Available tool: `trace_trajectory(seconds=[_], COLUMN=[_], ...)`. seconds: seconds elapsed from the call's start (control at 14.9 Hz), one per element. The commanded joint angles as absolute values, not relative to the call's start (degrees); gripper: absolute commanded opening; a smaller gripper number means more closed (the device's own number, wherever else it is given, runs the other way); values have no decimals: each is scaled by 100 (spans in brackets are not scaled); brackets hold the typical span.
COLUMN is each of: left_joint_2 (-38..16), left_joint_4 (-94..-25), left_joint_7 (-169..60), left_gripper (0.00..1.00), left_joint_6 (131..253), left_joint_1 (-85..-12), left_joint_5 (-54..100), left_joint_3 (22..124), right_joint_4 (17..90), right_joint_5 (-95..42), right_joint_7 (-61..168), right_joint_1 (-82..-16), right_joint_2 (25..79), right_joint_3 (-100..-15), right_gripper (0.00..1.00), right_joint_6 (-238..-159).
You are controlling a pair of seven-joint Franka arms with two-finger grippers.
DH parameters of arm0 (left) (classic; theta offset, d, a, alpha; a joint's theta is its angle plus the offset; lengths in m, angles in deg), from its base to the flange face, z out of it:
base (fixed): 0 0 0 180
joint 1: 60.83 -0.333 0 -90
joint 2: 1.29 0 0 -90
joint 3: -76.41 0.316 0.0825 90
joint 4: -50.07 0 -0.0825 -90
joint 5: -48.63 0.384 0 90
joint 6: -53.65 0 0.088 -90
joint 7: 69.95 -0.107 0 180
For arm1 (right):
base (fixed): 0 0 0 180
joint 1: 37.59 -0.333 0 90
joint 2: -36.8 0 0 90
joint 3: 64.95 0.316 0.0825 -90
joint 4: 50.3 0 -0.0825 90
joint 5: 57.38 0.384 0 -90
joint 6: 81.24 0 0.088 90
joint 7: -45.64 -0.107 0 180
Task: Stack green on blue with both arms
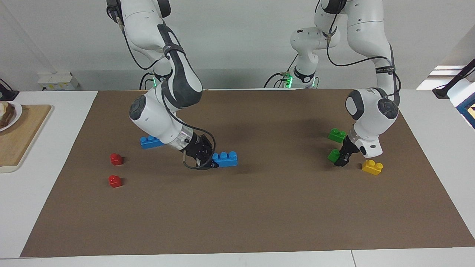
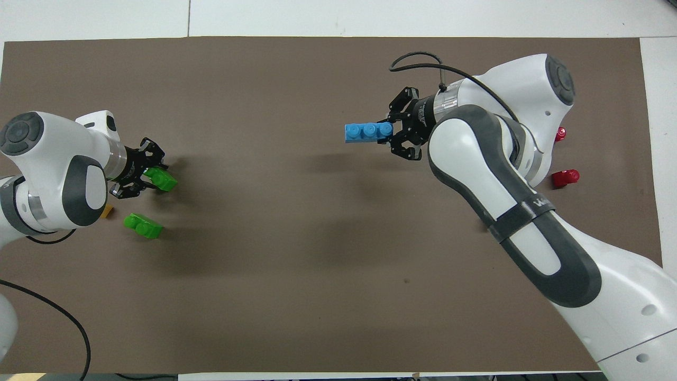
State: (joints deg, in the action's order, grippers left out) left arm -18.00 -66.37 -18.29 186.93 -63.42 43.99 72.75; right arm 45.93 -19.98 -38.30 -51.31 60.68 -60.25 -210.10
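A wide brown mat (image 1: 237,207) covers most of the white table (image 1: 52,207), under a plain pale wall; a wooden cutting board (image 1: 18,137) with a plate sits on the table's edge at the right arm's end.

The right gripper (image 1: 212,162) is lifted over the mat's middle, pinching one end of a long bright blue three-stud plastic brick (image 1: 226,158), which points to nine o'clock in the overhead view. A second blue brick (image 1: 150,142) lies nearer the robots, partly hidden by the right arm, and two small red one-stud bricks (image 1: 115,159) sit toward the right arm's end.

The left gripper (image 1: 340,161) is down at the mat toward the left arm's end, fingers closing on a small bright green two-stud plastic brick (image 2: 160,179). The other green brick (image 1: 337,135) lies just nearer the robots, at about six o'clock from the one between the fingers in the overhead view. A yellow two-stud brick (image 1: 372,167) rests beside the left gripper.
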Motion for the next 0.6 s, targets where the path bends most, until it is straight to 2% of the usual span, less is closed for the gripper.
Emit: trace_trajectory(seconds=[0.0,0.34,0.54], left_joint_2=[-1870,-1861,-1598], left_joint_4=[-6603,-6498,-6358], left_joint_7=[-1889,-1810,-1399], left_gripper=[0,0,0], left_joint_6=[18891,18768,18383], left_joint_1=[-6347,-6285,-6057], left_joint_5=[4301,4301,4301], left_joint_3=[7272,7263,7263], right_joint_4=[5041,5595,5754], right_joint_5=[-1730,-1677,-1484], right_joint_7=[-3847,-3803,-3689], right_joint_1=[-5375,-5666,-5807], right_joint_2=[6001,6018,6062], right_joint_3=[-6038,-6020,-6011], right_gripper=[0,0,0], right_joint_6=[-21509,-22264,-22529])
